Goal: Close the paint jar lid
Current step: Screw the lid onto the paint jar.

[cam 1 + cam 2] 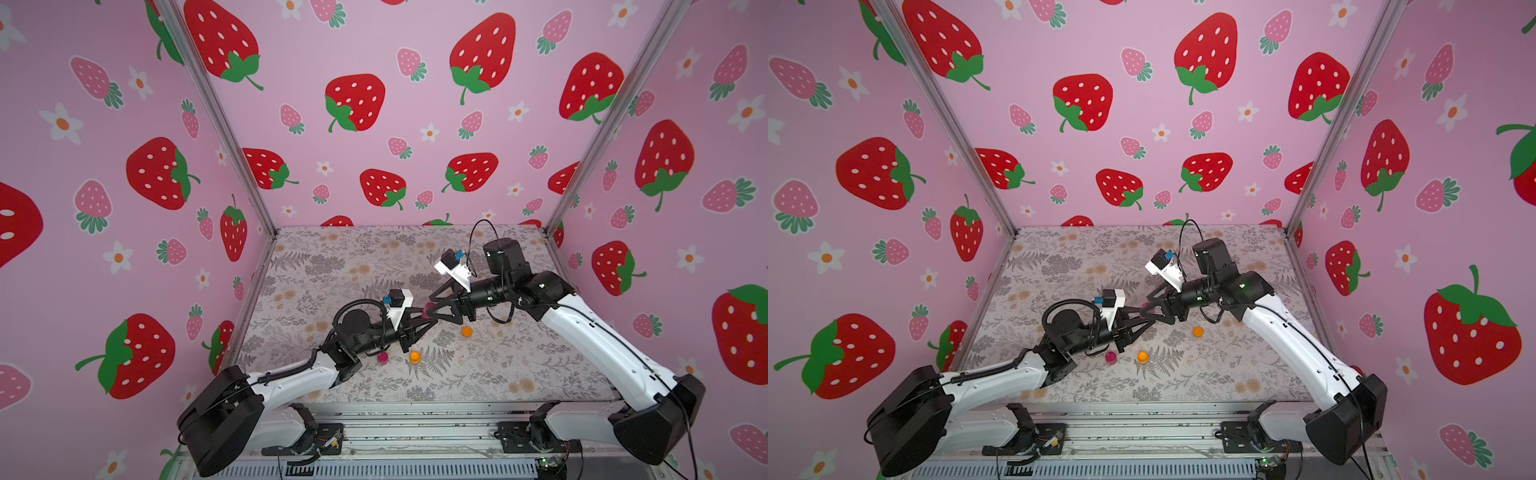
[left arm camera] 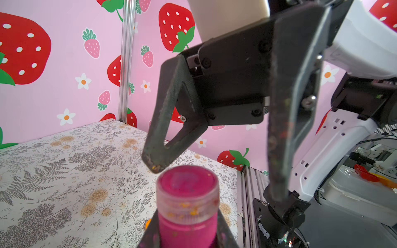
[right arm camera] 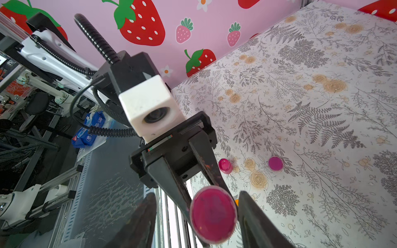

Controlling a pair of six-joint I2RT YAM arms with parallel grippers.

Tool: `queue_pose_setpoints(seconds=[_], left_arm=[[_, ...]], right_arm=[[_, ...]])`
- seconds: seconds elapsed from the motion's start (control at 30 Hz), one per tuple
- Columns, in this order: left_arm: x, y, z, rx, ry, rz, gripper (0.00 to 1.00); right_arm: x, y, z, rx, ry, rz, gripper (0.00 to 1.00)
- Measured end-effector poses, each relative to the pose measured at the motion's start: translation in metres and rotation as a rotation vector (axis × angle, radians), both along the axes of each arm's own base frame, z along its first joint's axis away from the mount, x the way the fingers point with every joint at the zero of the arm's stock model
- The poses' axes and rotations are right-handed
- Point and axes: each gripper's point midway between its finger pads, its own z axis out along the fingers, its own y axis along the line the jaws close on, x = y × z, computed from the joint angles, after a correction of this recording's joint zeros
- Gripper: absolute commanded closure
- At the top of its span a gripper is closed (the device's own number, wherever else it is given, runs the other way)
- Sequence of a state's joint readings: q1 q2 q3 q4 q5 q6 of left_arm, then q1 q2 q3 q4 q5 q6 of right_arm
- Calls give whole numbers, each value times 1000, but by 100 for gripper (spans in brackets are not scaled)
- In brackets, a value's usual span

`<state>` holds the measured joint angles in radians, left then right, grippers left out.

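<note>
Gripping the paint jar by its body, the left gripper has its jaws closed tight on the pot and holds it up off the table, near the middle of the floral surface. In both top views the jar shows as a small pink spot where the two arms meet tip to tip. The lid sits on the mouth of the jar, its pink face up and its clear rim smeared with orange flecks; whether it is pressed fully home cannot be told.

The right gripper faces the left one with its jaws parted around the lid. In the left wrist view one finger has its tip just beside the lid's rim, and I cannot tell whether it touches, while the other finger stands clearly apart from it. The right wrist view shows the same: the round lid face lies between the two fingers, close to one and with a gap to the other, so nothing is clamped.

On the table below, an orange pot and a loose orange lid lie apart from each other. The right wrist view also shows another pink pot and, near it, a loose purplish lid, both on the table.
</note>
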<state>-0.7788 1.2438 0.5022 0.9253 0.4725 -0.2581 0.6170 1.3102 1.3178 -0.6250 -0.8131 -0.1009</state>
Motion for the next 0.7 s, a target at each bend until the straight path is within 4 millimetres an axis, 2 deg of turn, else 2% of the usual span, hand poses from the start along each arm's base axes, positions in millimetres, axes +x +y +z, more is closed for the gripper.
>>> queue_pose_setpoints(seconds=[0.27, 0.3, 0.57, 0.7], left_arm=[[-1, 1, 1, 2, -3, 0, 76], [-1, 1, 1, 2, -3, 0, 76], [-2, 2, 2, 5, -4, 2, 76], [-1, 3, 2, 9, -4, 10, 77]], right_arm=[[5, 2, -9, -37, -5, -25, 47], [5, 2, -9, -40, -6, -27, 53], [4, 2, -11, -45, -1, -25, 73], [3, 4, -12, -43, -2, -21, 78]])
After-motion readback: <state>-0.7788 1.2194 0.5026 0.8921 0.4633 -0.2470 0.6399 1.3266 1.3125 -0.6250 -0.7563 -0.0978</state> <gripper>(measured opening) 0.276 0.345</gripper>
